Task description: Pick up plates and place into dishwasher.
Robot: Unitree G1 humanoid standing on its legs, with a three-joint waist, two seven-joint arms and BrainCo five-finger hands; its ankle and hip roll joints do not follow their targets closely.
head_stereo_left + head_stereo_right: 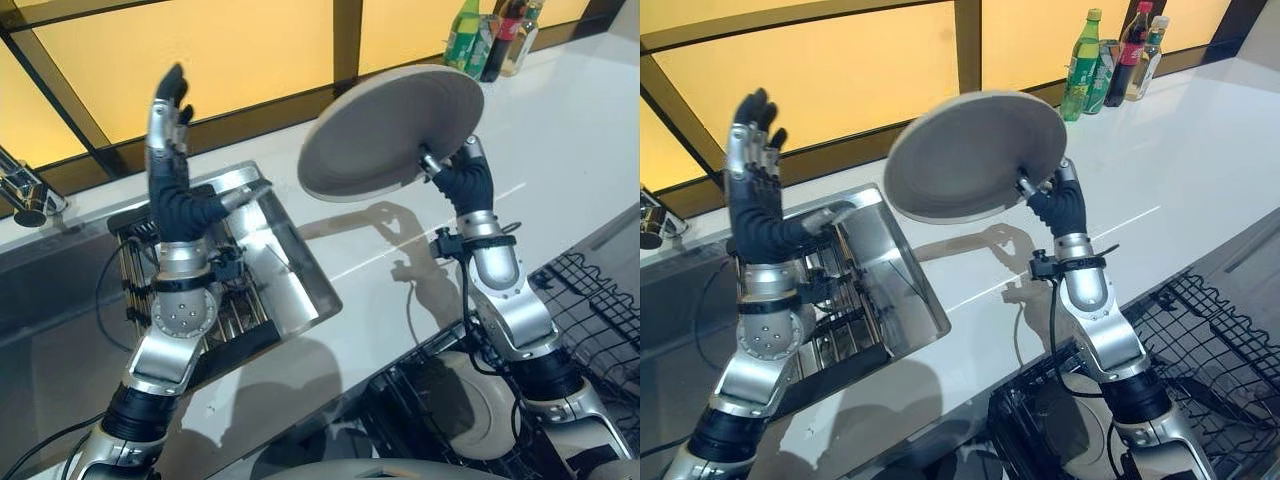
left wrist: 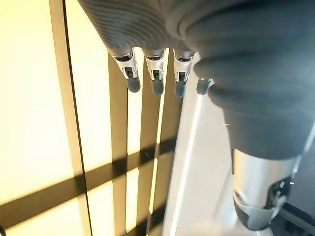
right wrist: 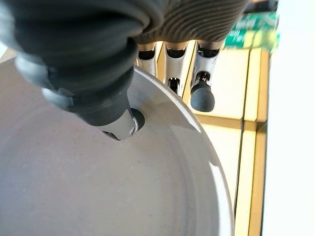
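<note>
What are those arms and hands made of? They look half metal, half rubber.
Both arms are silver-grey shells with black ribbed sleeves at the joints. The left hand and right hand have dark ribbed covers over wrist and back, and silver fingers with dark tips. Thin black cables run beside each forearm.

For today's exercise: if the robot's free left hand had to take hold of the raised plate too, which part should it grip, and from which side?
Probably the rim opposite the right hand, approached from the robot's left. The plate is held tilted above the counter, pinched at its right edge, so its left rim is bare and nearest the open, raised left hand; a thumb-over-rim pinch suits the thin edge.
</note>
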